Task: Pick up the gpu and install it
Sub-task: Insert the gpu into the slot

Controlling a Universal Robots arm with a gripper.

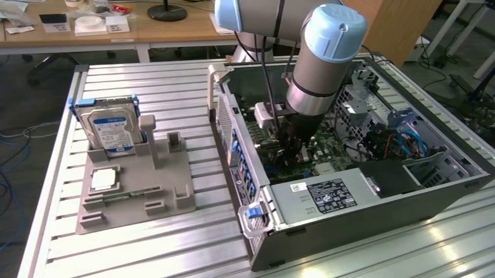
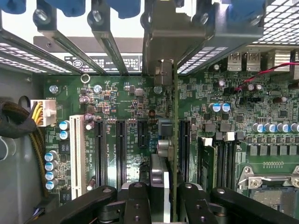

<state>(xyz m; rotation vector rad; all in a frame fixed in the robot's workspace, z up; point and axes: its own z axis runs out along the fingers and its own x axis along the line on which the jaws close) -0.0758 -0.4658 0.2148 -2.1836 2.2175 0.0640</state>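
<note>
Step in hand: seating the thin dark edge-on circuit card, the gpu (image 2: 174, 140), into the green motherboard (image 2: 261, 116) of the open grey metal computer case (image 1: 433, 191).

Gripper (image 2: 164, 198): black fingers (image 2: 138, 203) clamped on the gpu from both sides, seen in the wrist view. In the exterior view the grey-and-blue arm (image 1: 325, 63) reaches straight down into the case, with the gripper (image 1: 293, 152) low over the board.

Where the gpu is: inside the case, held upright on edge, its grey metal bracket (image 2: 163, 56) reaching toward the slotted rear wall of the case. The card's lower edge runs close along one long black expansion slot (image 2: 184, 149); I cannot tell whether it has entered the slot or hangs just above it.

Doing it well (judgement):
- Keep the card vertical and parallel to the slot; any tilt would jam one end first.
- The bracket should line up with its rear opening as the edge connector meets the slot.
- Press straight and evenly; blue capacitors (image 2: 218, 107) sit near, at about 2 o'clock from the card's middle.

Look of the gpu: slim blade from this angle, dark, greenish along its edge, small metal parts on the side.

On the ribbed aluminium worktop (image 1: 155, 81), at 9 o'clock from the case, a grey plastic parts holder (image 1: 139, 191) carries a boxy hard drive with a blue-white label (image 1: 110, 132).
</note>
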